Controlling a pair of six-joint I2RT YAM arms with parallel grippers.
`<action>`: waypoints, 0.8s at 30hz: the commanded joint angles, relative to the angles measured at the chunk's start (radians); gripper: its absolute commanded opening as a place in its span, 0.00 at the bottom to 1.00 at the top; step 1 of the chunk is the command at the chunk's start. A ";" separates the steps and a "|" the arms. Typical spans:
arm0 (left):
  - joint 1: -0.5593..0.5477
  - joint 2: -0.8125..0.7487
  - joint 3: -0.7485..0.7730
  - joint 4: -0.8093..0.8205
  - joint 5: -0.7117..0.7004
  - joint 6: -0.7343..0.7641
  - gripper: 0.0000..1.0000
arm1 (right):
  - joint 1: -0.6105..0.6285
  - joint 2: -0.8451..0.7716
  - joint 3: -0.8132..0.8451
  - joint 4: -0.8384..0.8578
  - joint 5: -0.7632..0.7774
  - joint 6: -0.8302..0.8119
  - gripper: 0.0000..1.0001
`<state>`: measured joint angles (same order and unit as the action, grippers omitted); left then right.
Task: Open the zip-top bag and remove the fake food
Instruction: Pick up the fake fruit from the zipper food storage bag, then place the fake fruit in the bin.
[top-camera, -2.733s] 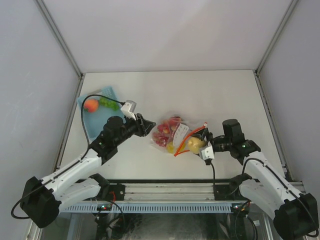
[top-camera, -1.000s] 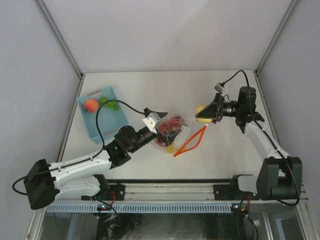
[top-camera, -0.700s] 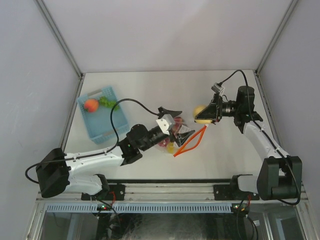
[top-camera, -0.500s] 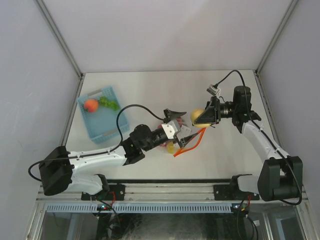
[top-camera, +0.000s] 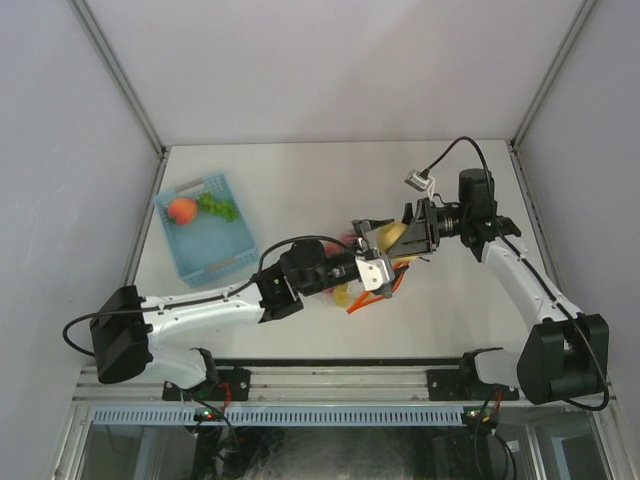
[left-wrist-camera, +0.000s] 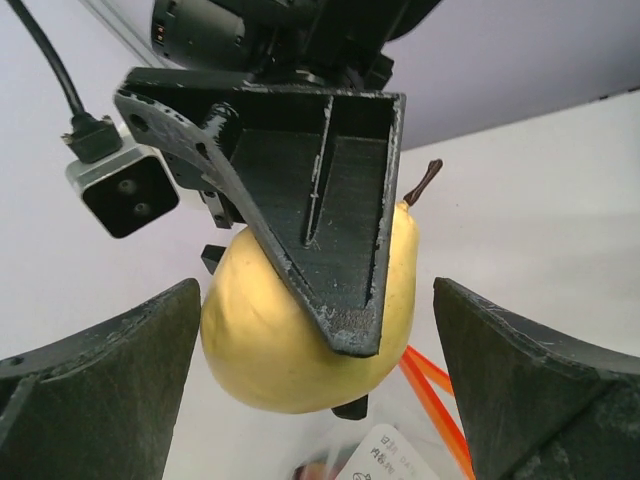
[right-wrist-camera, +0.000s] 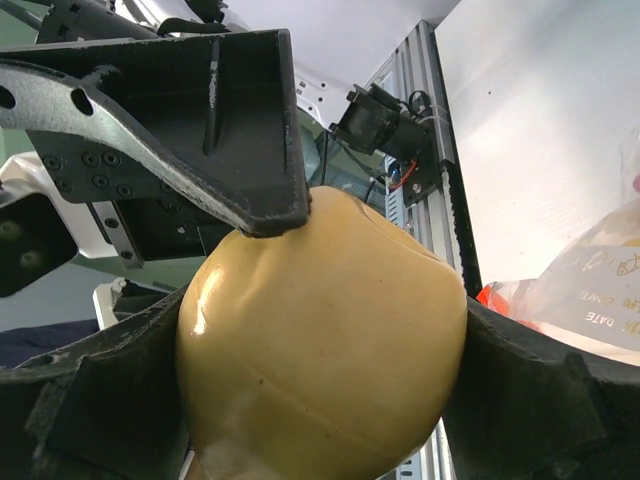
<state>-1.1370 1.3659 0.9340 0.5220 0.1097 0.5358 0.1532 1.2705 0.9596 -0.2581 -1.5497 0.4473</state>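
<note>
The tabletop (top-camera: 300, 170) is plain white and matte. Pale grey walls (top-camera: 320, 70) close it in on the left, far and right sides, with slanting metal posts (top-camera: 120, 90) in the two far corners. An aluminium rail (top-camera: 330, 380) carrying the arm bases runs along the near edge.

A light-blue slotted basket (top-camera: 200, 250) sits at the left edge, a little askew. An orange-red fruit (top-camera: 181, 210) and a green piece (top-camera: 218, 207) lie side by side at its far end.

The zip-top bag (right-wrist-camera: 590, 280) lies on the tabletop right of centre, mostly hidden from above by the left arm. Its red-orange zip strip (top-camera: 395, 282) juts out to the right, and a yellow piece (top-camera: 343, 295) shows through the plastic on the near side. Its white label patch (left-wrist-camera: 385, 450) shows below the claws.

Above the bag, the right claw (top-camera: 405, 238) grips a yellow pear (left-wrist-camera: 260, 350), one black finger pressed on each side of it, the jaws spread to the width of the fruit.

The left claw (left-wrist-camera: 316, 300) faces it, gaping fully and holding nothing, with its fingers (left-wrist-camera: 110, 370) standing off to either side of the pear. In the right wrist view one left finger meets the pear's upper edge; whether it touches cannot be told.
</note>
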 joint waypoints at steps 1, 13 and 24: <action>-0.006 0.032 0.093 -0.077 0.006 0.097 1.00 | 0.009 -0.017 0.036 -0.012 -0.025 -0.051 0.27; -0.008 0.076 0.172 -0.148 -0.022 0.074 0.71 | 0.010 -0.014 0.036 -0.052 -0.018 -0.078 0.29; -0.009 0.039 0.148 -0.163 -0.058 0.037 0.08 | -0.018 -0.008 0.035 -0.054 -0.003 -0.048 0.85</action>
<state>-1.1400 1.4330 1.0382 0.3721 0.0765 0.6090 0.1490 1.2705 0.9596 -0.3248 -1.5455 0.4023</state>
